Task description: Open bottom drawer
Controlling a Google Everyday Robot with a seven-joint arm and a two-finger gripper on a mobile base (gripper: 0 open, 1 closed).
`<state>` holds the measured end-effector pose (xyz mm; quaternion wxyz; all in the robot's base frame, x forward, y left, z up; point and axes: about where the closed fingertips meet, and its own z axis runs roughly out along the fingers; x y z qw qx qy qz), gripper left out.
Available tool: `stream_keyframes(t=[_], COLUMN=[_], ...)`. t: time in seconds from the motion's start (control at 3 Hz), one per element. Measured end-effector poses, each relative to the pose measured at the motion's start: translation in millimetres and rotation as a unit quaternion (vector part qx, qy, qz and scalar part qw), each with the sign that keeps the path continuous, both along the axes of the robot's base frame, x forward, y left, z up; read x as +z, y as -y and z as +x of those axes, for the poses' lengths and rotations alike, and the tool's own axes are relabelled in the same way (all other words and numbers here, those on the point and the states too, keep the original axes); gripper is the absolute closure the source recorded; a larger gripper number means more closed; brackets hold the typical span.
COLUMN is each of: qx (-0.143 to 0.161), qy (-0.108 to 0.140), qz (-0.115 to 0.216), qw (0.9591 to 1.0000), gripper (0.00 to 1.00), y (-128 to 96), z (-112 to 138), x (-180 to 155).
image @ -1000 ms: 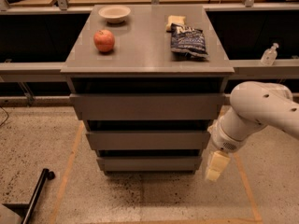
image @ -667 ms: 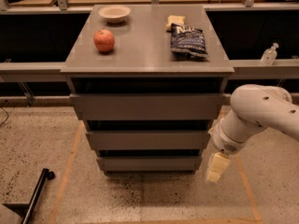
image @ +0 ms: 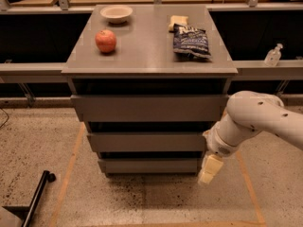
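Since the bottom drawer (image: 149, 165) sits shut at the foot of the cabinet (image: 147, 56), nothing is done yet. The gripper (image: 209, 169) hangs just beside its end; clenched or loose, I cannot tell.

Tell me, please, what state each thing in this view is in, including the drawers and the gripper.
bottom drawer: shut, no tray showing.
middle drawer: shut.
top drawer: shut.
gripper: low, pointing down, at the bottom drawer's right end.
bowl: upright, looks empty.
apple: whole, uncut.
chip bag: lying flat.
bottle: upright.
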<state>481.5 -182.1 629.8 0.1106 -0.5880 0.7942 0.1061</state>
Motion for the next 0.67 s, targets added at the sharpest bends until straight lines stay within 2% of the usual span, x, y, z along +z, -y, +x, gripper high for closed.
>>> stream_keyframes(t=[0.33,0.67], qx=[0.023,0.038], qy=[0.018,0.009], qz=[0.048,0.064], qw=[0.9984,0.9972], gripper=[0.0,0.0], y=[-26,-48], z=[30,59], x=[-22,-63])
